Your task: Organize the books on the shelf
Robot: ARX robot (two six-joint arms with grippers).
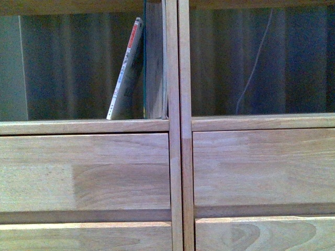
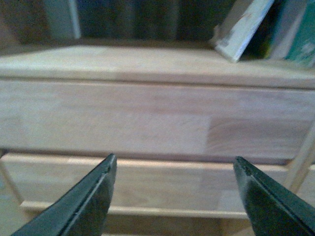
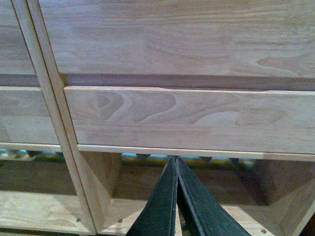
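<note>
I'm seeing the shelf (image 1: 175, 157) as pale jointed wood, grain plain, finish smooth and matt, its drawer fronts (image 1: 84, 172) showing block-joined patches. The thin paperback (image 1: 125, 70) looks like paper with a slightly glossy white spine. The thicker book (image 1: 155, 63) shows rough tan page edges. Both grippers (image 2: 174, 196) (image 3: 177, 196) look dark, matt, plastic-like.

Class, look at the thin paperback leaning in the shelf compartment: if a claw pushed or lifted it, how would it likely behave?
The thin paperback probably flexes rather than staying stiff, being so slim. It already tilts against the thicker book, so a nudge at its base may slide it flat on the shelf. It looks light for its height, so easy to lift.
</note>
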